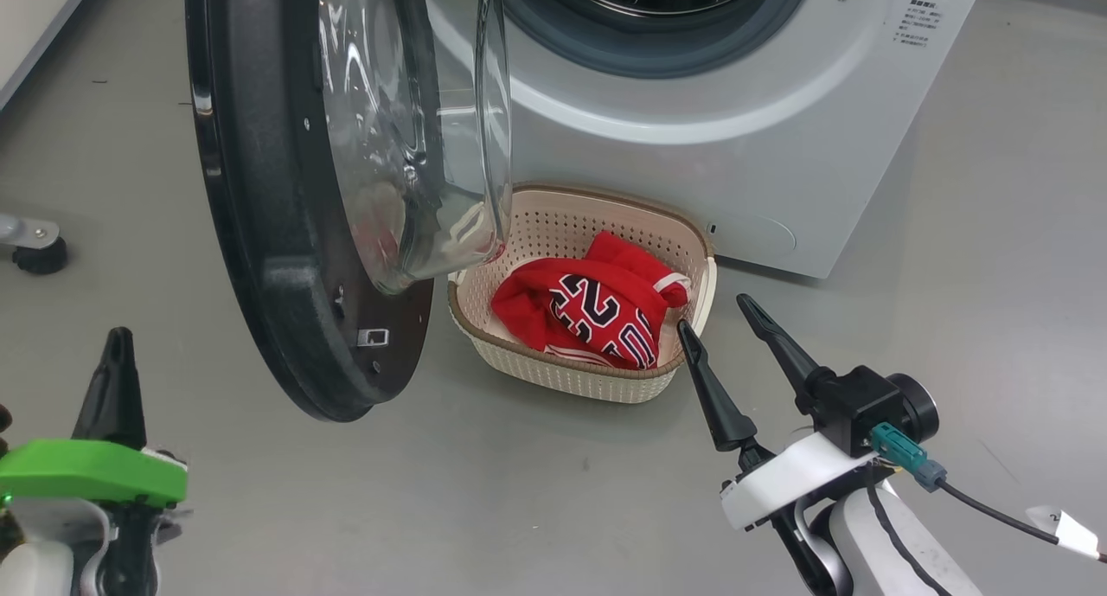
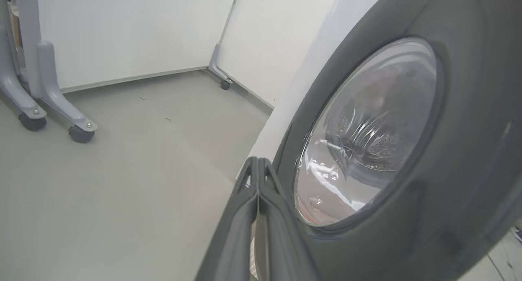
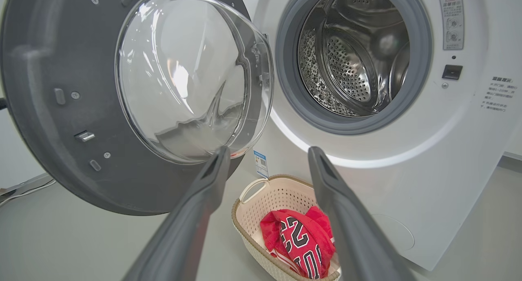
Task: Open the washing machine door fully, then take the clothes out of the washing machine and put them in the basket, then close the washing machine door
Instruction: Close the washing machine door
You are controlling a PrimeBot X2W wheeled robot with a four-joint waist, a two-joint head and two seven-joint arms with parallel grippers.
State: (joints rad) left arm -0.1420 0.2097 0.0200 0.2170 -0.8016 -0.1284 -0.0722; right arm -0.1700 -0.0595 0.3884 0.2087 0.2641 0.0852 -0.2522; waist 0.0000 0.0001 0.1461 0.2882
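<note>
One crumpled red jersey [image 1: 597, 315], numerals seemingly "23", in cream perforated basket [image 1: 571, 224] before white washer [image 1: 692, 146]; black-rimmed glass door [image 1: 259, 233] open, steel drum [image 3: 350, 65] perforated, blue label [image 3: 259, 163] unreadable. Left gripper [image 2: 258, 162] fingers pressed together beside door; right gripper [image 1: 713, 312] fingers spread near basket.

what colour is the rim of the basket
Brown, on a cream basket; best in the head view.

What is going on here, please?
A robot is emptying a washer. The red clothes lie in the basket on the floor before it, and the drum looks empty. The door stands open. The left gripper is shut, empty, near the door's outer side; the right gripper hangs open by the basket.
</note>
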